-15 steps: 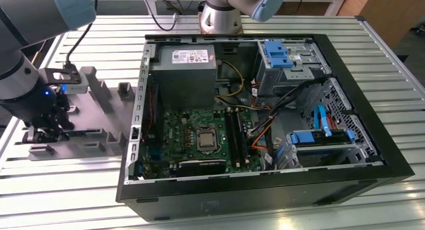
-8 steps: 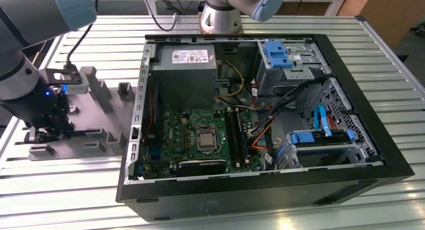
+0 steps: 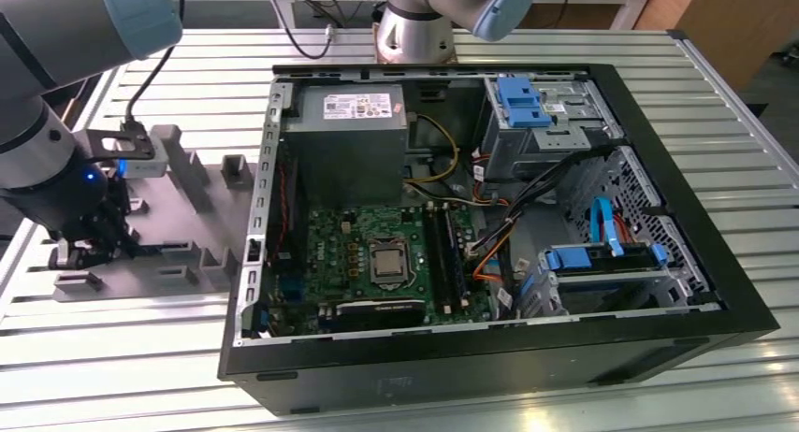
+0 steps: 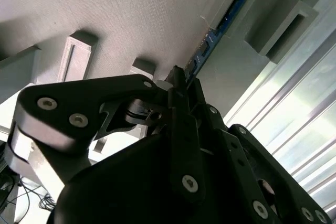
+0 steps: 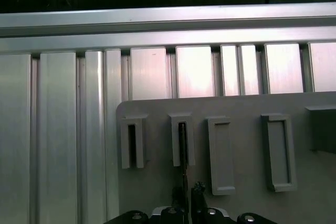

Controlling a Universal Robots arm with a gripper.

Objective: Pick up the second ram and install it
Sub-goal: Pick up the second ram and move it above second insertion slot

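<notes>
Claw (image 4: 181,77) is down over the grey fixture plate (image 3: 175,254), near the worktop (image 3: 125,357) edge at the exterior view's left, w/ the open PC case (image 3: 500,357) beside it toward the middle. Second ram (image 4: 220,24) stands on edge in the fixture's slotted blocks. In both wrist views the claw fingers (image 5: 198,190) are pinched together on its near end.

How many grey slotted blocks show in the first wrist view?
4 whole, in a row on the grey plate: a first, a second ahead of the claw, a third, a fourth. A fifth is cut by the frame edge; more may be hidden.
</notes>
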